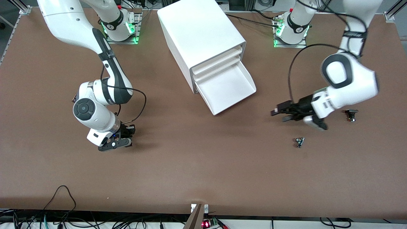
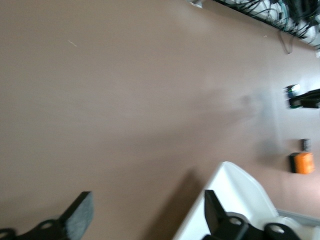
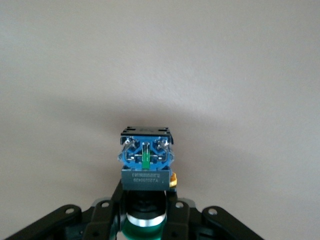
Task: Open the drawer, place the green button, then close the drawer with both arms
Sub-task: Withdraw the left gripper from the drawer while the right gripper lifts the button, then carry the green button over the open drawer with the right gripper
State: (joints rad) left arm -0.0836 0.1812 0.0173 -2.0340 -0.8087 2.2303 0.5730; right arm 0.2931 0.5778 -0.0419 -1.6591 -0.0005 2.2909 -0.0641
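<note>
The drawer [image 1: 227,86], the lowest of three in the white cabinet [image 1: 200,35], is pulled out and looks empty. My right gripper [image 1: 125,136] is low over the table toward the right arm's end. In the right wrist view it [image 3: 145,205] is shut on the button [image 3: 146,160], with the green cap between the fingers and the blue-black body sticking out. My left gripper [image 1: 278,115] is open and empty over the table, beside the drawer toward the left arm's end. In the left wrist view [image 2: 147,200] the drawer's lip [image 2: 235,195] lies by one finger.
Two small dark parts lie on the table toward the left arm's end: one [image 1: 299,142] nearer the front camera than the left gripper, one [image 1: 351,114] by the left arm's wrist. An orange box [image 2: 301,162] shows in the left wrist view. Cables run along the front edge.
</note>
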